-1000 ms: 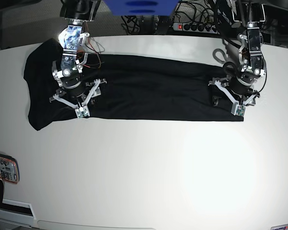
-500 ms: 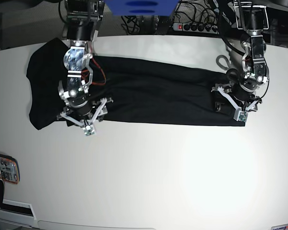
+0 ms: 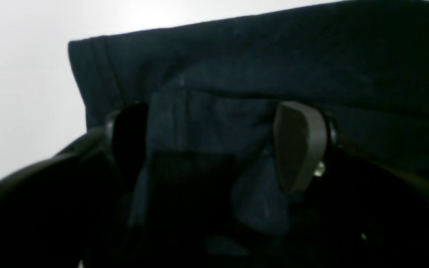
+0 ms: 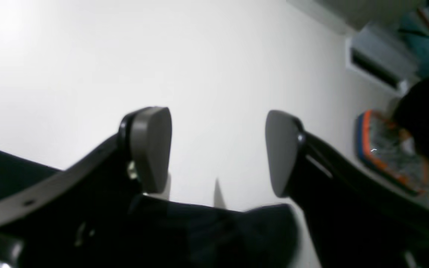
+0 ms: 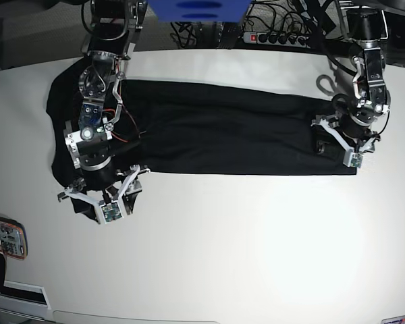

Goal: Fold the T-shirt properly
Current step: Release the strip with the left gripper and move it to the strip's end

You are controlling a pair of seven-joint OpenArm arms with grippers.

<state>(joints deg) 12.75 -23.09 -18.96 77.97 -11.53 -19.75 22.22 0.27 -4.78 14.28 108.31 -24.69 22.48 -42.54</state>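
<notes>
Gaping, both pincers (image 3: 214, 149) (image 4: 218, 152) straddle the unmarked black T-shirt (image 5: 223, 135), no writing legible.

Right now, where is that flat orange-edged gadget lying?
In the base view the orange-edged gadget lies at the white table's near left edge, apart from the black cloth T-shirt, below the right gripper.
</notes>
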